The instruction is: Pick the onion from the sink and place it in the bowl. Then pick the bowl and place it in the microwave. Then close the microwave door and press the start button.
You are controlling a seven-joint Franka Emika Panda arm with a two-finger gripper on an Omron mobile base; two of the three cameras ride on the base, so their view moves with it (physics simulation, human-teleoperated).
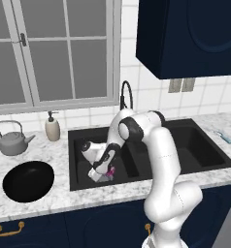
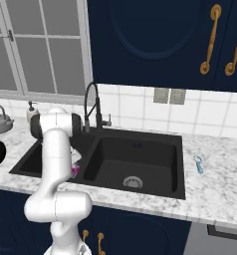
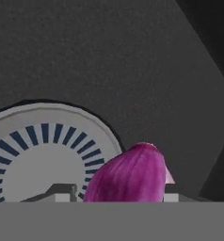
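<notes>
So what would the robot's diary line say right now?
stage: picking onion | gripper: down in left sink basin, around onion, next to drain | bowl: on counter, empty

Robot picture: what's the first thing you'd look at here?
The big white arm stands out first, bending down into the left basin of the black sink. At its gripper sits a bright magenta onion, right beside the round silver drain. On the marble counter to the left waits a glossy black bowl, with a grey kettle behind it.
</notes>
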